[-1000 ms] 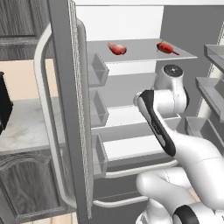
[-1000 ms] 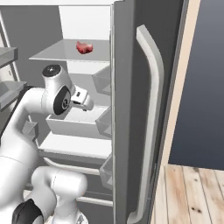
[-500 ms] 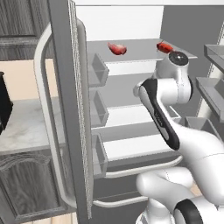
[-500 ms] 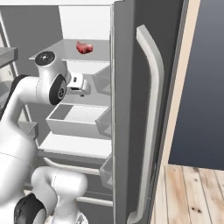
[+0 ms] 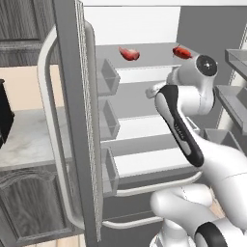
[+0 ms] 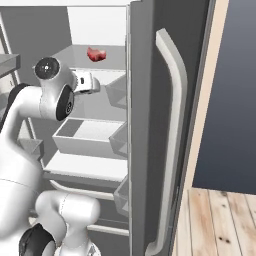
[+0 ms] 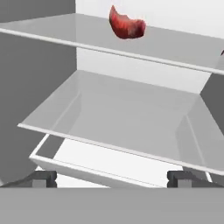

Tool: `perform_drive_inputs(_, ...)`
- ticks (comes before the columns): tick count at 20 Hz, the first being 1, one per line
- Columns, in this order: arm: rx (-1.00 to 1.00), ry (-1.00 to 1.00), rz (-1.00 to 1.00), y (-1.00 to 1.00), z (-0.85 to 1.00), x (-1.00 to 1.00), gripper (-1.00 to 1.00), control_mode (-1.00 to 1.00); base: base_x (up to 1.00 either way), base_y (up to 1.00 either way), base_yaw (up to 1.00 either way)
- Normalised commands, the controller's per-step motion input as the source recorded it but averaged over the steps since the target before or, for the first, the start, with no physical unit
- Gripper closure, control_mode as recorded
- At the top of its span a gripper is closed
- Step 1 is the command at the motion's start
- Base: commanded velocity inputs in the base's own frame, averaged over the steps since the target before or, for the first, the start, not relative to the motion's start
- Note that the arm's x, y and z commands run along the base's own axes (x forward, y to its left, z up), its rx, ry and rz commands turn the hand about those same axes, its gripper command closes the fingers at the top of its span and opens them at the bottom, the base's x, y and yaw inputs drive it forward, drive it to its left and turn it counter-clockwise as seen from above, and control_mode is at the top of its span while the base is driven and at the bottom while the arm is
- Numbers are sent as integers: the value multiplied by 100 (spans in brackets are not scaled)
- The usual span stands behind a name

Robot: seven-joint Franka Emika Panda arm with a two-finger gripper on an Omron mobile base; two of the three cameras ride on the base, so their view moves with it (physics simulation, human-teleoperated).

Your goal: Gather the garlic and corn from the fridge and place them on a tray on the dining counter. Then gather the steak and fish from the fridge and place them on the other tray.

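The fridge (image 5: 77, 120) stands with both doors swung wide, and the arm reaches in at shelf height with the jaws (image 7: 111, 178) spread wide and empty, their dark tips pointing at the bare shelf below the top one. The steak (image 7: 127, 25) lies on the top shelf, above and beyond the tips, with a second red piece (image 5: 182, 51) further right on the same shelf.
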Motion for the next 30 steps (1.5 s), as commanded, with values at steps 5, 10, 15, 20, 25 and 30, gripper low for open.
perform_drive_inputs(5, -5, -19, 1, 14, 59, 26, -100, -100, 0, 0, 0)
perform_drive_inputs(10, -1, -5, 3, 0, 81, 9, -100, -100, 0, 0, 0)
perform_drive_inputs(15, 0, -1, 1, 6, 67, 20, -100, -100, 0, 0, 0)
perform_drive_inputs(20, 0, 4, 0, 0, 20, 73, -100, -100, 0, 0, 0)
perform_drive_inputs(25, 0, 8, 0, 0, 1, 84, -100, -100, 0, 0, 0)
perform_drive_inputs(30, 0, 9, 0, 16, -10, 48, -100, -100, 0, 0, 0)
